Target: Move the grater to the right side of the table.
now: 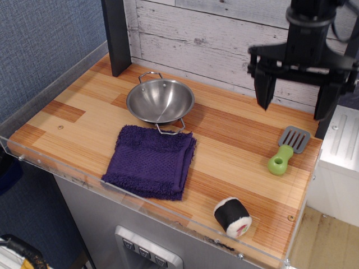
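The grater [286,150], chunky glossy lime-green handle with flat grey slotted square head, lay at the right edge of the striped wooden plank table [235,134], directly beneath the black gripper [295,96], whose prongs hung spread, grasping nothing.

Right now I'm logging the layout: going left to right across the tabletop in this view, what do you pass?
Purple towel → sushi roll → grater. The steel bowl sits behind the towel, overlapping it sideways. The open gripper hangs above the right side.
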`<state>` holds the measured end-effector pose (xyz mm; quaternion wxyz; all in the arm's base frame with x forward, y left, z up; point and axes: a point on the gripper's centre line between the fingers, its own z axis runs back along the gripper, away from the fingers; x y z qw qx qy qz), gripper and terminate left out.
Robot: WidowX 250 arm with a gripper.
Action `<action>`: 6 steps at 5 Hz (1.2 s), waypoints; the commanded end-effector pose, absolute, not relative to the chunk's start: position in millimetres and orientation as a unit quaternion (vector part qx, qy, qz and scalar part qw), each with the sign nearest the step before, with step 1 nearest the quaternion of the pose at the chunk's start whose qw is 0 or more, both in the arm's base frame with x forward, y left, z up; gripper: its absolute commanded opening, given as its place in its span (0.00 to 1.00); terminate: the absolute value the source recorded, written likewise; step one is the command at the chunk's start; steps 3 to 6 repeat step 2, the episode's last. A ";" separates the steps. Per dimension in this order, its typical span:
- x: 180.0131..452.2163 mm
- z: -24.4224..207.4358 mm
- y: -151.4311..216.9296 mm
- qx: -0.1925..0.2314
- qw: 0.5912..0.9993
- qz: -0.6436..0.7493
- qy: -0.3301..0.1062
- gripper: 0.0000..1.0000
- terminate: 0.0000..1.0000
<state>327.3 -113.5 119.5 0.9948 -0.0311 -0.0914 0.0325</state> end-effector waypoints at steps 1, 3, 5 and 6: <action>299.8 168.5 -105.6 -0.020 0.988 0.062 -0.138 1.00 0.00; 299.8 168.5 -105.6 -0.020 0.988 0.062 -0.138 1.00 1.00; 299.8 168.5 -105.6 -0.020 0.988 0.062 -0.138 1.00 1.00; 299.8 168.5 -105.6 -0.020 0.988 0.062 -0.138 1.00 1.00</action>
